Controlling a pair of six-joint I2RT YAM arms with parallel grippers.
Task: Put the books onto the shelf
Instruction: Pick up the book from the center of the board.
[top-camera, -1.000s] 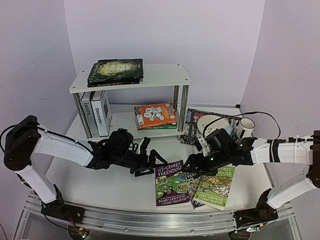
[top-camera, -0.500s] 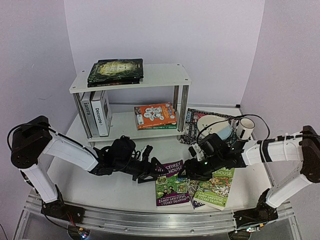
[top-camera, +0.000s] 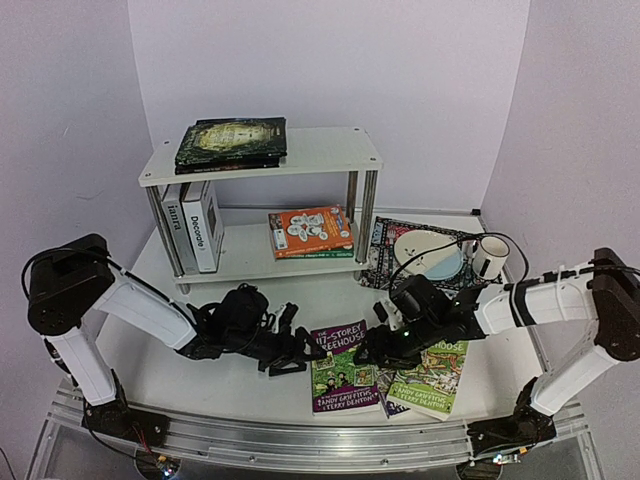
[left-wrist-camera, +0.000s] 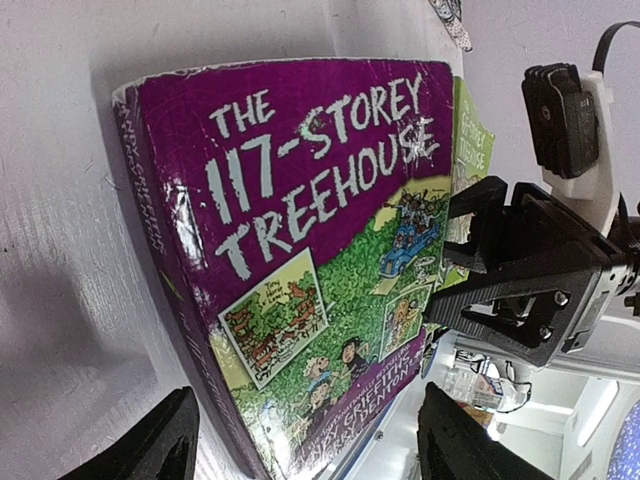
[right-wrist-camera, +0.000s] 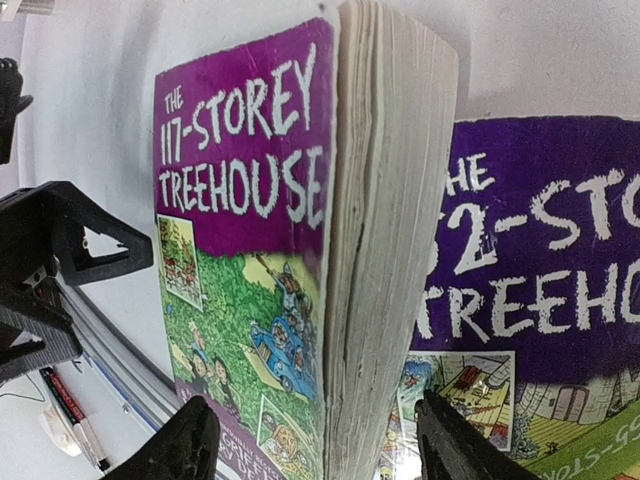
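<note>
Three paperbacks lie overlapping on the white table (top-camera: 240, 390) at 6 o'clock: a purple "117-Storey Treehouse" paperback (top-camera: 343, 368) on top, a dark purple paperback (right-wrist-camera: 540, 300) under its right edge, and a green paperback (top-camera: 432, 375) at 4 o'clock of it. The white two-tier shelf with chrome posts (top-camera: 330, 150) stands at 12 o'clock. It holds two white hardbacks (top-camera: 195, 225) upright at the lower board's left end, an orange paperback (top-camera: 310, 231) lying flat, and a dark-covered stack (top-camera: 232, 142) on top. Bare board shows right of that stack and between the hardbacks and the orange paperback. Both arms reach inward, low and nearly level. The left gripper (top-camera: 298, 350) at the purple cover's 9 o'clock and the right gripper (top-camera: 375, 348) at its 3 o'clock each straddle an edge, jaws wide and not visibly pressing.
</note>
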